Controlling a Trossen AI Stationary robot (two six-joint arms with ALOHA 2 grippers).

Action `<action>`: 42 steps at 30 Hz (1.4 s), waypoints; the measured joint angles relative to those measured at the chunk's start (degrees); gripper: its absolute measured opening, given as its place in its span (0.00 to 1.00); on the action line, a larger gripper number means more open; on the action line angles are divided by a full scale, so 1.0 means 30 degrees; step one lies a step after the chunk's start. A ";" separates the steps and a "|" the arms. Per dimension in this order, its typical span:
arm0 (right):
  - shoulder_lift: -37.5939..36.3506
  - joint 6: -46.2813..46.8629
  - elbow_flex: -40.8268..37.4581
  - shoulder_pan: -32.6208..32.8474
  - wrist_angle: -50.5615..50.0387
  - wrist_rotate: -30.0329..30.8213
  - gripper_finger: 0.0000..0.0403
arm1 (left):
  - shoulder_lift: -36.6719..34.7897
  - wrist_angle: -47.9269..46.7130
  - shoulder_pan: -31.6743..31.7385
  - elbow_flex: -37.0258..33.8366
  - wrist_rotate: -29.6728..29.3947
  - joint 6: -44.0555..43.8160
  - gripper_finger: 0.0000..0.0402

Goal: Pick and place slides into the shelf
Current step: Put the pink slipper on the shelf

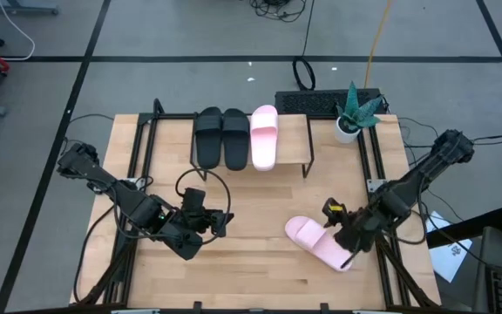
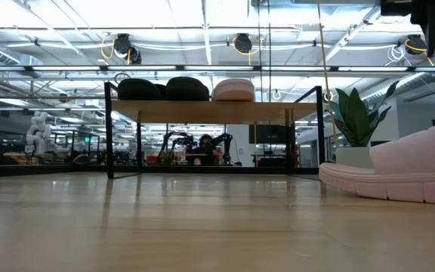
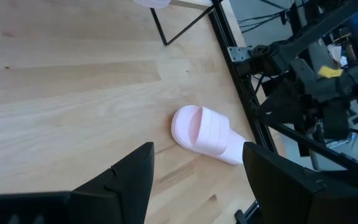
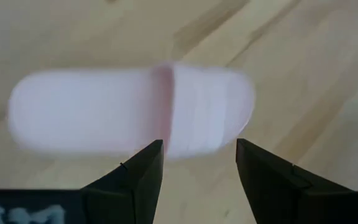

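Observation:
One pale pink slide (image 1: 317, 242) lies sole-down on the table near its right edge; it also shows in the left wrist view (image 3: 207, 133), the right wrist view (image 4: 129, 111) and the low view (image 2: 399, 175). My right gripper (image 1: 345, 232) hovers open above it, with its fingers (image 4: 143, 163) standing over the strap side without touching. Two black slides (image 1: 220, 137) and a second pink slide (image 1: 264, 136) rest sole-down on the shelf (image 1: 292, 139) at the far side. My left gripper (image 1: 221, 221) waits open at the table's middle, its fingers (image 3: 135, 168) pointing toward the pink slide.
A potted plant (image 1: 352, 115) stands at the table's far right corner, right of the shelf. A dark keyboard (image 1: 316, 102) lies beyond the far edge. The shelf's right end beside the pink slide is bare plank. Black frame rails (image 1: 377, 166) run along the table's sides.

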 joint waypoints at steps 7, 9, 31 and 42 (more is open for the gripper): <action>0.0964 0.2330 -0.1154 0.1106 0.3603 0.0870 0.48 | 0.0000 -0.0044 0.0001 0.0000 0.1222 0.0466 0.60; 0.1565 0.2645 -0.1154 0.1270 0.3632 0.1063 0.48 | 0.0000 -0.0047 -0.0002 0.0000 0.1498 0.0470 0.60; 0.7123 0.5468 -0.1161 0.1569 0.4042 0.4449 0.39 | 0.0000 -0.0051 -0.0036 0.0000 0.1676 0.1121 0.60; 0.6716 0.6746 -0.1136 0.1694 0.3968 0.4376 0.03 | 0.0000 -0.0051 -0.0035 0.0000 0.1676 0.1162 0.60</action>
